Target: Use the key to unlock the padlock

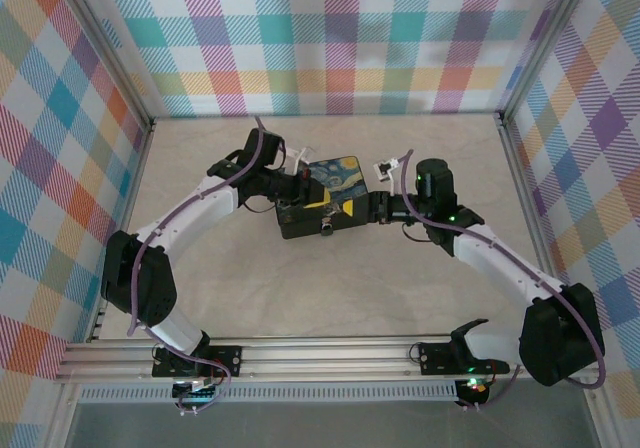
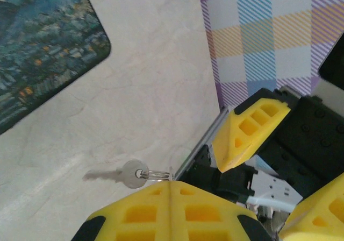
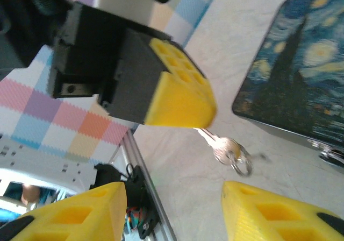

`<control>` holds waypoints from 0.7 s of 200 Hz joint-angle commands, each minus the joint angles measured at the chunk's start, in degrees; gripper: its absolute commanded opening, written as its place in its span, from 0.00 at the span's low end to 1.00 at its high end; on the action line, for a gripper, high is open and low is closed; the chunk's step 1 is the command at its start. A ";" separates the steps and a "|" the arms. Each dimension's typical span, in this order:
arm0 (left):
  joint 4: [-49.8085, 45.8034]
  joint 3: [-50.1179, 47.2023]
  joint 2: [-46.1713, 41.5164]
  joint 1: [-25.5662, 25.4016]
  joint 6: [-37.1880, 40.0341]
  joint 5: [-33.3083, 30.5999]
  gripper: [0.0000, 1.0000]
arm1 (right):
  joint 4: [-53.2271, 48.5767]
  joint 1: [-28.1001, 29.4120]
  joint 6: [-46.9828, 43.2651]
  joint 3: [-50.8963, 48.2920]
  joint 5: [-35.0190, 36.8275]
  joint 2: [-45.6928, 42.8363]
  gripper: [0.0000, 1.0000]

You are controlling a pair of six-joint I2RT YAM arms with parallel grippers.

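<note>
- Standing wide apart, the two yellow fingers of the right gripper (image 3: 172, 195) are released and empty (right wrist view).
- Between those fingers and a little beyond them hangs the key (image 3: 224, 148). It touches neither right finger.
- The left gripper (image 2: 169, 183) is clenched, its fingers pressed flat together and pinching the key assembly at the very tips. Which end is nipped (ring or blade) cannot be told, because the two wrist views read differently.
- Step in hand, as judged: a hand-over or re-grip of the key, so that the blade stands free for the keyhole.
- Procedure:
  - Bring the right fingers squarely over the flat head, not the ring (a ring grip lets the key swing).
  - Close the right gripper fully before the left gripper lets go.
  - Keep the key above the table (image 2: 150, 90) throughout; a dropped key would lie flat and be hard to lift.
- Beyond the key lies the box (image 3: 290, 74), dark with a night-sky print.
- The padlock (image 1: 327, 226) sits at the box's near face in the top view. It is a small pale metal piece, between the two grippers and slightly nearer the arm bases.
- The keyhole direction is too small to tell; confirm it before setting the blade angle.
</note>
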 commanded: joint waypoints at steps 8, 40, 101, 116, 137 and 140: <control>-0.84 0.82 -0.96 -0.90 3.22 5.56 0.00 | -1.76 -0.28 -6.46 3.30 -6.06 3.27 0.46; 1.02 0.35 -1.23 -0.96 1.61 6.95 0.00 | -0.97 -0.28 -6.27 2.86 -5.22 4.19 0.45; 0.96 1.27 -1.30 -1.87 1.98 8.66 0.00 | -0.76 -0.44 -6.19 1.81 -2.29 4.04 0.45; 0.83 1.11 -1.56 -1.92 1.77 8.03 0.00 | -1.50 -0.63 -6.50 2.08 -2.42 4.12 0.44; 1.55 0.78 -1.62 -1.91 0.82 7.91 0.00 | 0.36 -0.66 -4.89 1.49 -4.06 4.13 0.40; 1.87 0.69 -1.73 -1.91 0.62 7.96 0.00 | 0.78 -0.70 -4.64 1.32 -4.19 4.17 0.40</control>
